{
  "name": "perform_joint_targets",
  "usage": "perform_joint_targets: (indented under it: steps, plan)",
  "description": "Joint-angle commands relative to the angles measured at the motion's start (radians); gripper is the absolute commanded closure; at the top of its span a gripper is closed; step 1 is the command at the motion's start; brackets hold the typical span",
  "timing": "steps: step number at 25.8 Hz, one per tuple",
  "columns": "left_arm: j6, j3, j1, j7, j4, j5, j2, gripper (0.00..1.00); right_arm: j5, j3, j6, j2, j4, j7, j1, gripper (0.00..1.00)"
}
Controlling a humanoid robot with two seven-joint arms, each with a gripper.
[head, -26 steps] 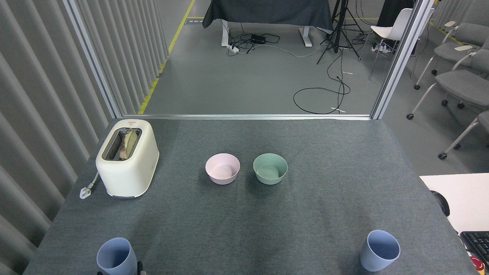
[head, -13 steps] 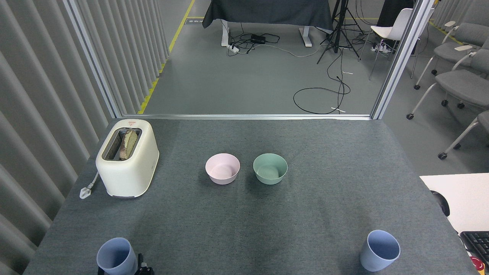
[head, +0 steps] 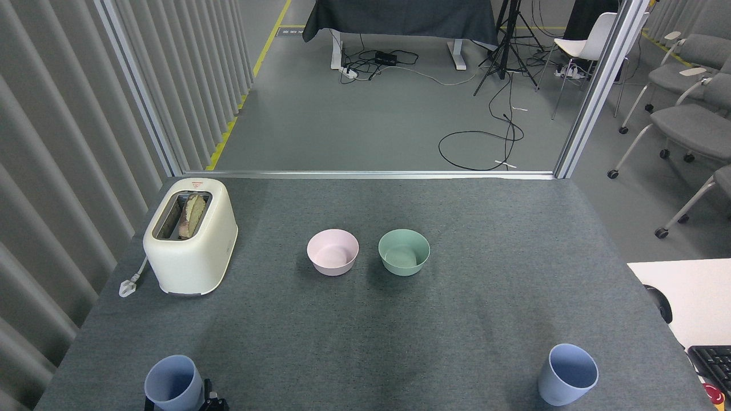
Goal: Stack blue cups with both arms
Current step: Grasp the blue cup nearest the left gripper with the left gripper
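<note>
Two blue cups upright and apart on the grey table, unstacked.

Nearest, at the bottom edge: the left cup (head: 173, 381) stands upright at the table's (head: 365, 331) near left corner, with the left gripper (head: 183, 404) at its base, black fingers (head: 214, 399) showing on either side of it (only the tips are in view; whether they grip the cup or merely flank it cannot be told). The right cup (head: 567, 374) stands upright at the near right corner, well apart from the first; no right gripper is in view. Mid-table, a pink bowl (head: 333, 252) and a green bowl (head: 404, 252) sit side by side, not touching. Further left stands a cream toaster (head: 191, 236) with bread (head: 189, 214) in its slot.
</note>
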Motion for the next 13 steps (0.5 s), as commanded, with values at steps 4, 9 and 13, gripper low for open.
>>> perform_joint_targets:
  steps: [4, 9, 13]
  plan:
    - [0.000, 0.039, -0.015, -0.001, 0.020, 0.000, 0.000, 0.01, 0.000, 0.003, 0.000, 0.000, 0.000, -0.001, 0.000, 0.00]
    - [-0.011, 0.039, -0.010, -0.001, 0.013, -0.002, 0.000, 0.15, 0.000, 0.005, 0.000, 0.000, 0.000, -0.001, 0.000, 0.00]
    - [-0.018, 0.039, -0.002, -0.001, 0.003, -0.005, 0.000, 0.31, 0.000, 0.003, 0.000, 0.000, 0.000, -0.001, 0.000, 0.00]
